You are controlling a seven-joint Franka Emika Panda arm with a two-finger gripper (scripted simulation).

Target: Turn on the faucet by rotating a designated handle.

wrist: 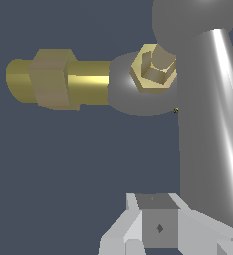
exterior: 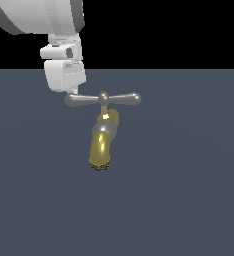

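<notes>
The faucet [exterior: 103, 145] stands mid-scene in the exterior view, its brass-gold spout [exterior: 101, 150] curving down toward the camera from a silver-grey joint. On top lies the handle [exterior: 103, 99], a grey crossbar with two bulb-ended arms. My gripper [exterior: 73, 91] hangs right above the bulb at the exterior view's left, at or just behind it, and looks shut with nothing held. The wrist view shows the handle [wrist: 208, 124] as a broad grey arm beside my gripper [wrist: 158, 219]. Beyond them are brass nuts [wrist: 153, 67] and the faucet's rear pipe.
The faucet stands on a flat dark blue-grey floor [exterior: 189, 200]. My white arm [exterior: 34, 15] comes in from the exterior view's upper left.
</notes>
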